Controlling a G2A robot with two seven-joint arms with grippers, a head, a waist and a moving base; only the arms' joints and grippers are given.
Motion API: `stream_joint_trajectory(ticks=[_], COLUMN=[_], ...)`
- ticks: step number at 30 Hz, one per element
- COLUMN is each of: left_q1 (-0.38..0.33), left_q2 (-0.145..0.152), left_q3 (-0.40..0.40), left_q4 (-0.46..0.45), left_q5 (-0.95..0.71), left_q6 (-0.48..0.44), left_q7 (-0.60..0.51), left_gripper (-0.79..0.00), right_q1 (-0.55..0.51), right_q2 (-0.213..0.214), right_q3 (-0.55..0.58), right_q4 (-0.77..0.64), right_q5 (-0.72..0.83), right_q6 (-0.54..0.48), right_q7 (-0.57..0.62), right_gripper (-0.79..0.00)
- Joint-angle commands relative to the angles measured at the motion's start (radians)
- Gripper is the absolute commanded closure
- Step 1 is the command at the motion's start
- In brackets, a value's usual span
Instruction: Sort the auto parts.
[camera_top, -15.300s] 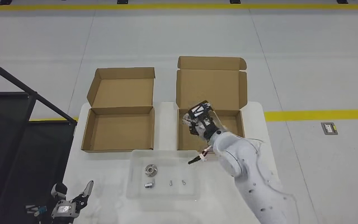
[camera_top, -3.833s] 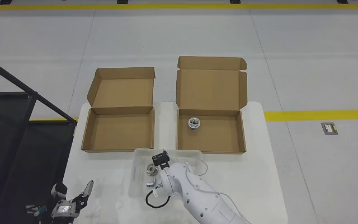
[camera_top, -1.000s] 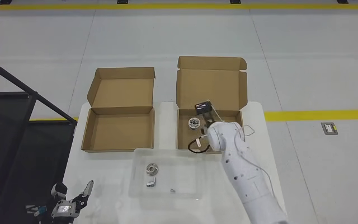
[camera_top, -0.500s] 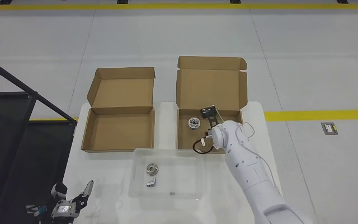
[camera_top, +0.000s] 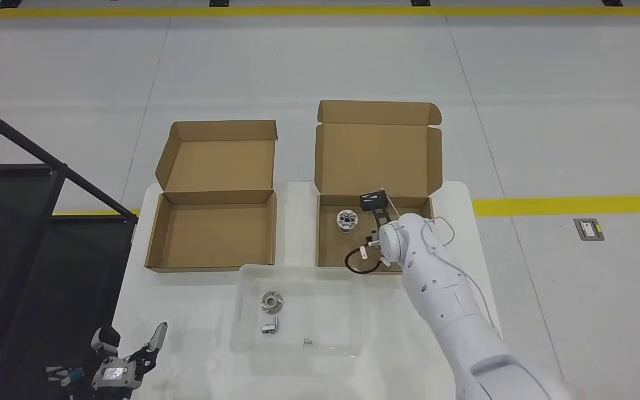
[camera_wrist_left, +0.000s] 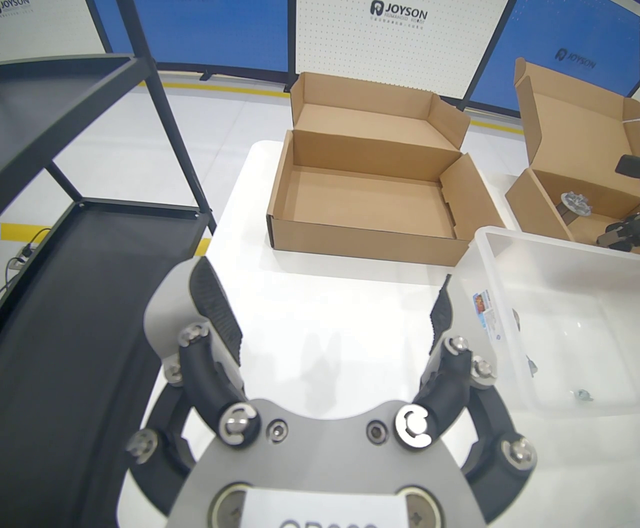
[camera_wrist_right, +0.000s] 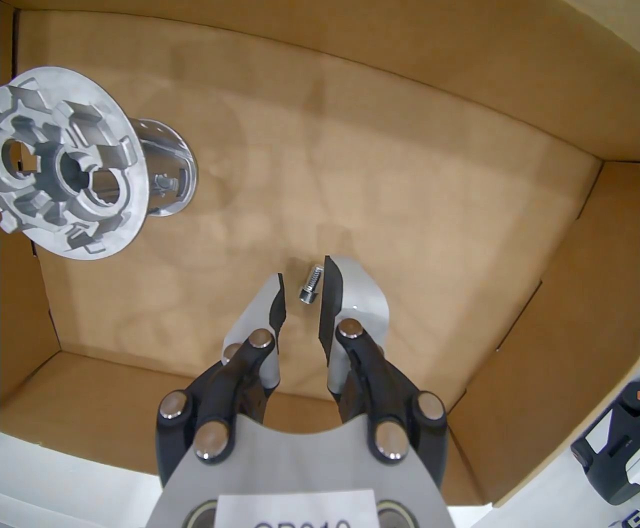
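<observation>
One bolt (camera_wrist_right: 310, 285) lies between my right gripper's (camera_wrist_right: 303, 268) slightly spread jaws, nearer one finger, unpinched, its long axis along the fingers and head toward my wrist, inside the right box (camera_wrist_right: 425, 175), right of the flanged hub (camera_wrist_right: 70, 170).

A small silver bolt (camera_wrist_right: 309, 287) lies in the cardboard box (camera_wrist_right: 425, 200), apart from a flanged metal hub (camera_wrist_right: 70, 170).

White arm (camera_top: 440, 290) bears silver right pincer (camera_wrist_right: 302, 272), black pads (camera_wrist_right: 330, 297).
</observation>
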Motion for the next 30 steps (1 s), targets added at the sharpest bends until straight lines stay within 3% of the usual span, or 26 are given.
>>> stream_joint_trajectory(ticks=[1,5,10,18,23,26,30], left_q1=[0.0,0.0,0.0,0.0,0.0,0.0,0.0], left_q2=[0.0,0.0,0.0,0.0,0.0,0.0,0.0], left_q3=[0.0,0.0,0.0,0.0,0.0,0.0,0.0], left_q4=[0.0,0.0,0.0,0.0,0.0,0.0,0.0], left_q5=[0.0,0.0,0.0,0.0,0.0,0.0,0.0], left_q6=[0.0,0.0,0.0,0.0,0.0,0.0,0.0], left_q7=[0.0,0.0,0.0,0.0,0.0,0.0,0.0], left_gripper=[-0.785,-0.785,-0.785,-0.785,-0.785,-0.785,-0.785], right_q1=[-0.001,-0.016,-0.08,-0.331,-0.494,-0.557,-0.604], right_q2=[0.001,0.004,0.018,0.054,0.069,0.075,0.081], right_q3=[0.0,0.0,0.008,0.078,0.1,0.087,0.033], right_q4=[-0.004,-0.046,-0.189,-0.672,-0.971,-1.087,-1.184], right_q5=[0.004,0.007,0.004,0.083,0.161,0.213,0.249], right_q6=[0.002,0.001,-0.045,-0.16,-0.224,-0.273,-0.359], right_q7=[-0.002,-0.001,0.033,0.196,0.293,0.341,0.401], right_gripper=[-0.222,-0.222,-0.277,-0.317,-0.262,-0.222,-0.256])
